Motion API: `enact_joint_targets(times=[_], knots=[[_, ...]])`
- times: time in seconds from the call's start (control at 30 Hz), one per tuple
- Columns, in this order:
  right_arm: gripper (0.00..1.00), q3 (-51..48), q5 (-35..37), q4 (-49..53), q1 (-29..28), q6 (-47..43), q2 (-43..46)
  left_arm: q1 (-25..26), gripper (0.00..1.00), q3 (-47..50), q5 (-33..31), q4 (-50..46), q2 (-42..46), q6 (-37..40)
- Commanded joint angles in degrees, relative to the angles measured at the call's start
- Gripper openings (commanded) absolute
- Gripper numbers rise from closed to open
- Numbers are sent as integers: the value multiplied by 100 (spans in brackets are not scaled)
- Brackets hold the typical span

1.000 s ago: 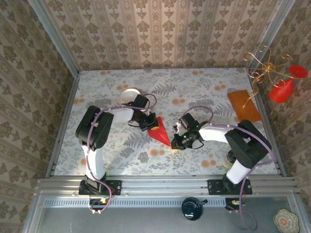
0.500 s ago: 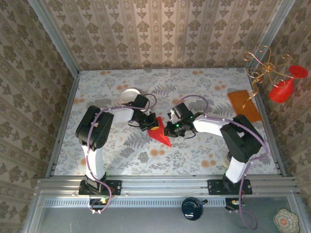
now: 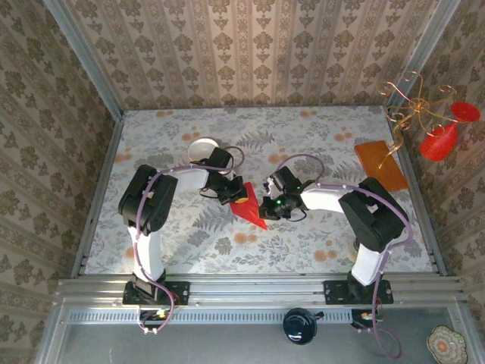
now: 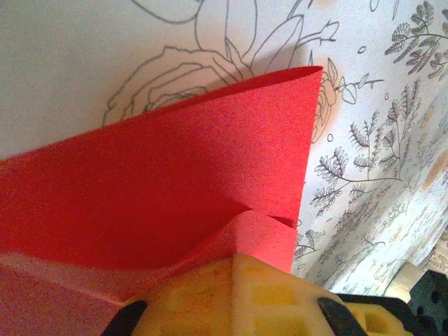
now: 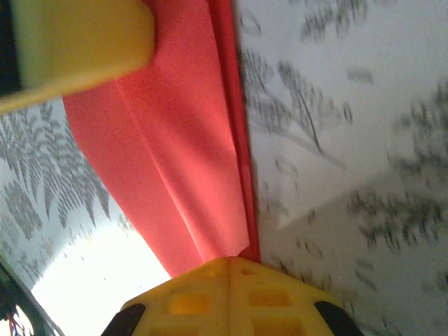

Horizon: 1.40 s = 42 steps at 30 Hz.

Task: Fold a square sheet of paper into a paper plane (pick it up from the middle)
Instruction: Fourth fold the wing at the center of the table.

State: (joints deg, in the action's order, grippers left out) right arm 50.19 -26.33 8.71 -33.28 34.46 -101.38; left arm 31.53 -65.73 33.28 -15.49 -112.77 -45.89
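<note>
Where the two arms meet at the middle of the floral tabletop, the paper plane is held from both sides. Its far end is clamped by the left hand; red paper is seen pinched at the yellow finger. Its right edge is clenched by the right hand, with the folded wing between its pads. A white bowl stands just beyond the left hand.

I work in a staged test booth, not a real home: patterned wallpaper panels stand in metal framing around my floral counter, and my arms bolt to an aluminium rail at 6 o'clock.
</note>
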Motion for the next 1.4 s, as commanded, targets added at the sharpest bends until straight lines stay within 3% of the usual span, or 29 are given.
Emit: enact_joint_targets(times=[0.0,0.17,0.37,0.53,0.87,1.13,1.37], knots=[[1,-640,-263,942,-74,-145,316,-15,6,220,-818,-570,-496,-100],[2,-1027,-462,840,-65,-80,911,-15,6,220,-800,-581,-450,-87],[4,-710,-378,318,-58,-24,1263,-2,6,190,-735,-552,-433,-70],[5,-282,-383,-331,-80,236,781,18,6,206,-727,-542,-403,-69],[1,127,-179,-233,-82,345,-153,29,6,189,-646,-551,-282,-45],[0,-44,487,310,-123,315,-385,11,6,-201,-273,-550,-5,779],[0,-62,573,482,-144,391,-482,166,7,455,91,561,765,906]])
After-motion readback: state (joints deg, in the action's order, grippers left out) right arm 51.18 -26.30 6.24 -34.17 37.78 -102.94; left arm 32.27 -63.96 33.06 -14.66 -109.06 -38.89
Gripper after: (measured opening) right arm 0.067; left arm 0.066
